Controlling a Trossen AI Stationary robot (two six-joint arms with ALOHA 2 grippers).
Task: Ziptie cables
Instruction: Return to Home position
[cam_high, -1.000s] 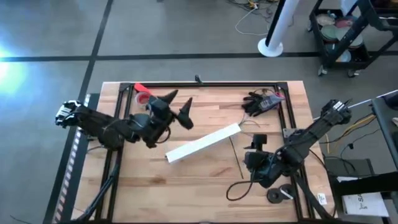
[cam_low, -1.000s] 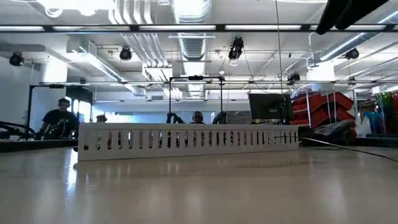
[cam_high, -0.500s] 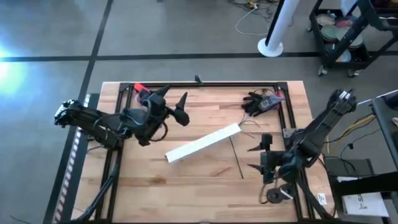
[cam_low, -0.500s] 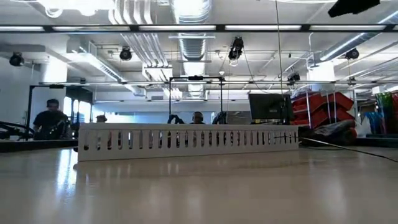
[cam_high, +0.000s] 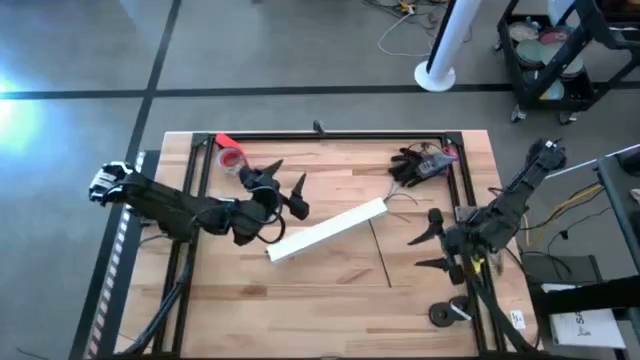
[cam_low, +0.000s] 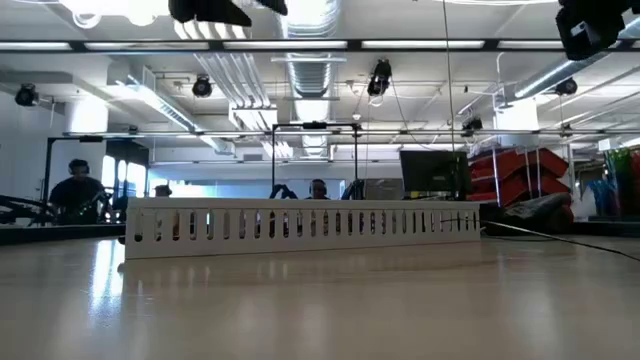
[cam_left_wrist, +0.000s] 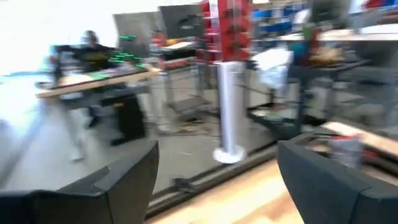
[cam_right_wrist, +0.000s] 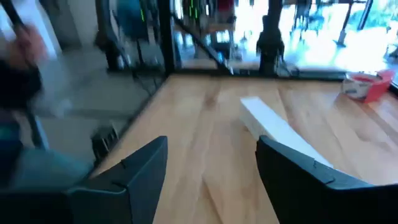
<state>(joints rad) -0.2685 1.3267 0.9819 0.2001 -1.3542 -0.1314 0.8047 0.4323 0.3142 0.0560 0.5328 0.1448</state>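
White plastic is all that is being shown where the cables are judged to be lying. No thin coloured wire is being made out there, so the bundle is being taken as enclosed in the long cable duct (cam_high: 328, 230). This duct is lying aslant at the middle of the wooden table (cam_high: 330, 300) with its cover on. It is the only container on the table, and in the low view nothing is being distinguished through its side slots. One thin dark strand (cam_high: 381, 252) is being seen on the table, starting just beside the duct's right end. Whether it belongs to the cables cannot be told.

The left gripper (cam_high: 290, 175) is being held near the duct's left half, not touching it, with its fingers spread wide and nothing between them. The right gripper (cam_high: 414, 252) is being held near the table's right side, apart from the duct, with its fingers likewise spread and empty.

With the duct closed and both grippers empty, the step in hand is being judged as the return to rest poses. The next move is being judged to call for each arm to be folded back toward its own side, with the fingers kept clear of the duct and the loose strand.

A red tape roll (cam_high: 230, 155) and a dark heap (cam_high: 420, 165) are lying at the far edge.
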